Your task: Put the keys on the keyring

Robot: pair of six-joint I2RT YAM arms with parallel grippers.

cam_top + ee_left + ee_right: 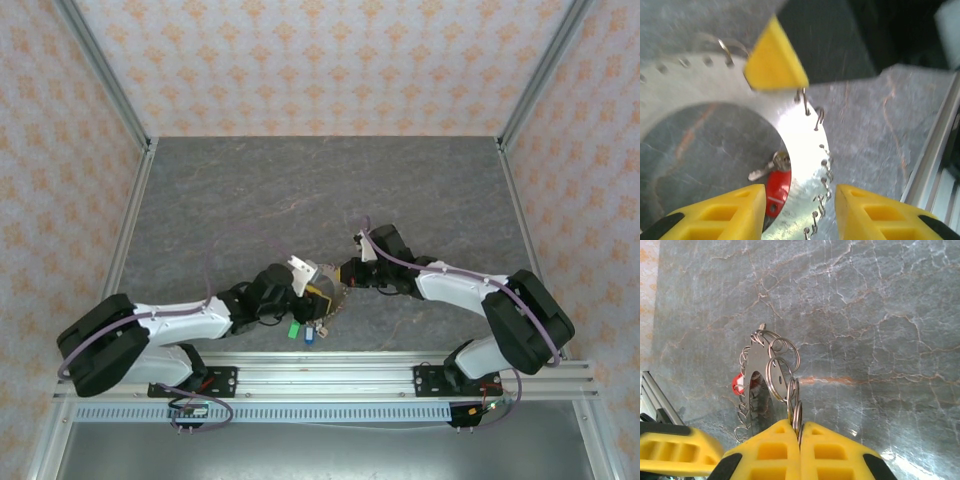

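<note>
Yellow fingers (pixel 775 447) of the right gripper (pixel 800 426) are pressing flat together, pinching the small wire loops (pixel 782 365) that are hanging along the rim of the keyring (pixel 756 371). That ring is reaching out from the fingertips, showing nearly edge-on in the right wrist view.

Facing it, the left gripper (pixel 800 192) is standing partly open, its two fingers sitting apart with the ring's flat silvery band running between them. Whether either finger is touching the band I cannot tell. A red-tagged key (pixel 776 182) is hanging inside the ring's opening, just beside the left one of those fingers.

From above, both grippers are meeting tip to tip over the near middle of the table (pixel 250 190), only the right one holding the ring. A green tag (pixel 294 329) and a blue tag (pixel 311 335) are lying just near of the ring, close to the rail (pixel 370 362); whether they are hanging from it I cannot tell.
</note>
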